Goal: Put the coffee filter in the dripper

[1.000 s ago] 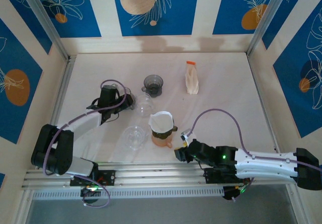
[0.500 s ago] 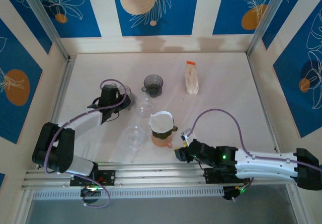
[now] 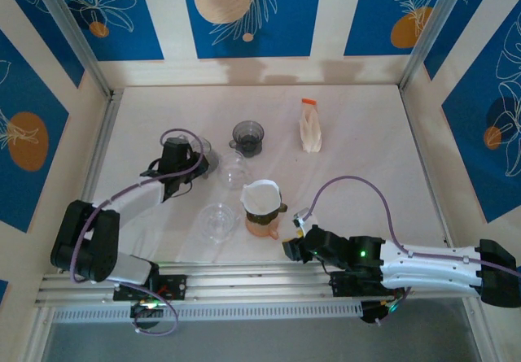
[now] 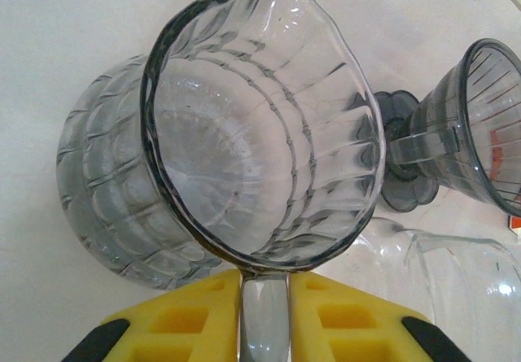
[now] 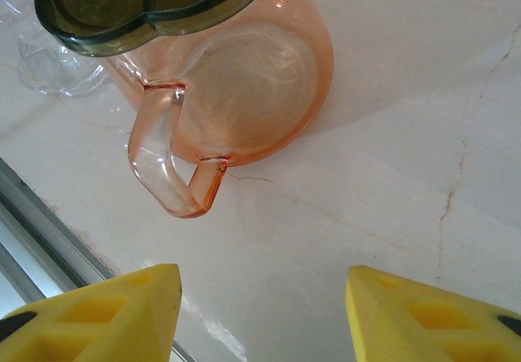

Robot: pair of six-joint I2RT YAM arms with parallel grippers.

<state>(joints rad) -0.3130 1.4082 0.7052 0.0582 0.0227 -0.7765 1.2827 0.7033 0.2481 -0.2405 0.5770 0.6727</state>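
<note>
1. Carrying everything is the white bench (image 3: 366,142), faintly veined where it runs under the right fingers (image 5: 138,305).
2. The orange jug (image 5: 260,93) stands just ahead of the right fingers with its looped handle turned back toward them, apart from both. These fingers are spread wide, with bare bench between them and nothing held.
3. The ribbed glass jug (image 4: 244,134) stands directly ahead of the left fingers (image 4: 203,313), its pouring lip on the far side. Its clear handle runs down between the two yellow pads, which sit narrow and close against it on either side, gripping it.
4. The white pouch (image 3: 310,128), which has an orange cap, lies well beyond the right fingers, far from both pairs.
5. The dark dripper (image 5: 138,4) sits on top of the orange jug, its rim ahead of the right fingers and to their left.
6. The grey dripper (image 4: 456,126) stands empty and upright ahead of the left fingers and to their right, near the ribbed glass jug.
7. The coffee filter (image 3: 260,196), white paper, sits inside the dark dripper on the orange jug, ahead of the right fingers.
8. The clear glass cup (image 3: 217,220) rests between the two pairs of fingers, just beside the orange jug.
</note>
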